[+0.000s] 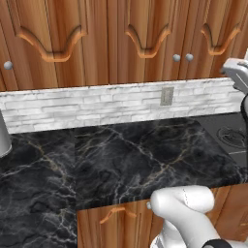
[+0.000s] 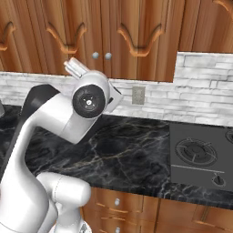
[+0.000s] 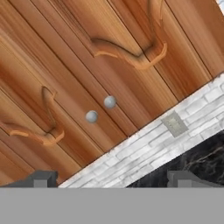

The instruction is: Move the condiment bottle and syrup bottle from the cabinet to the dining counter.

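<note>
**Open gripper faces closed cabinet doors**

The cabinet [image 1: 97, 43] fills the top of the left base view, its reddish-brown doors shut, with carved curved trim and a pair of round silver knobs [image 1: 182, 57] toward the upper right. In the hand view the same two knobs [image 3: 100, 109] sit near the middle of the frame, side by side on adjoining doors, and the whole picture is rolled so the door seams run diagonally. The gripper [image 3: 113, 179] shows at the bottom of that view with its two dark finger tips spread wide and nothing between them; it is apart from the doors.

Below the cabinet runs a white brick wall [image 1: 87, 104] with a grey outlet plate [image 1: 166, 96] right of centre. Under it lies a black marble countertop [image 1: 135, 155] with pale veins. In the right base view the arm [image 2: 68, 113] bends across the left half of the frame, and a stove burner [image 2: 195, 150] sits at the right on the countertop. Neither bottle can be seen; with the doors shut, I cannot tell where they are.
</note>
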Robot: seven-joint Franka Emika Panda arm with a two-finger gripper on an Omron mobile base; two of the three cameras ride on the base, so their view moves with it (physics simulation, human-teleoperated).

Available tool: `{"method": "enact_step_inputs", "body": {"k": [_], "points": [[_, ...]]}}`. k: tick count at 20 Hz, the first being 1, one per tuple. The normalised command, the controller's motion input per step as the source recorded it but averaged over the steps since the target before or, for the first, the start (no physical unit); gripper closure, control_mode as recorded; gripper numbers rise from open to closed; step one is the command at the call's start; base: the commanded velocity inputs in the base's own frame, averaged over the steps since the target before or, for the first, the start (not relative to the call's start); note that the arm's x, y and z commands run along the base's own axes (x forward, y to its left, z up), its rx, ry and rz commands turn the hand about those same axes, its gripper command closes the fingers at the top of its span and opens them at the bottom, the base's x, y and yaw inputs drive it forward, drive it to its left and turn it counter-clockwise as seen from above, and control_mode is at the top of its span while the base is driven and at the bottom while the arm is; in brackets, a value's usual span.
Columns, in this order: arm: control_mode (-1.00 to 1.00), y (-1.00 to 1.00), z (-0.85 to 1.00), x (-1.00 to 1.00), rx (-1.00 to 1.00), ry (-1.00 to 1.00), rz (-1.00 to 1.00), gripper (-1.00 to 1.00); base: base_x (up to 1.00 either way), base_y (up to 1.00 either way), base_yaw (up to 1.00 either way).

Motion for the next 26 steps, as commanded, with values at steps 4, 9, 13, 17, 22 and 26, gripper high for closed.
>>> {"method": "enact_step_inputs", "body": {"k": [4, 9, 13, 17, 22, 26], "points": [[-1.00, 0.00, 0.22, 0.08, 0.00, -0.01, -0.01, -1.00, 0.00, 0.00, 0.00], [-1.00, 0.02, 0.11, 0.21, 0.02, 0.04, 0.00, -1.00, 0.00, 0.00, 0.00], [-1.00, 0.08, 0.02, 0.31, 0.05, 0.05, 0.00, -1.00, 0.00, 0.00, 0.00], [-1.00, 0.11, 0.00, 0.34, 0.05, 0.00, 0.00, -1.00, 0.00, 0.00, 0.00], [-1.00, 0.14, 0.00, 0.39, 0.05, 0.00, 0.00, -1.00, 0.00, 0.00, 0.00], [-1.00, 0.05, 0.00, 0.39, 0.00, 0.00, 0.00, -1.00, 0.00, 0.00, 0.00]]}}
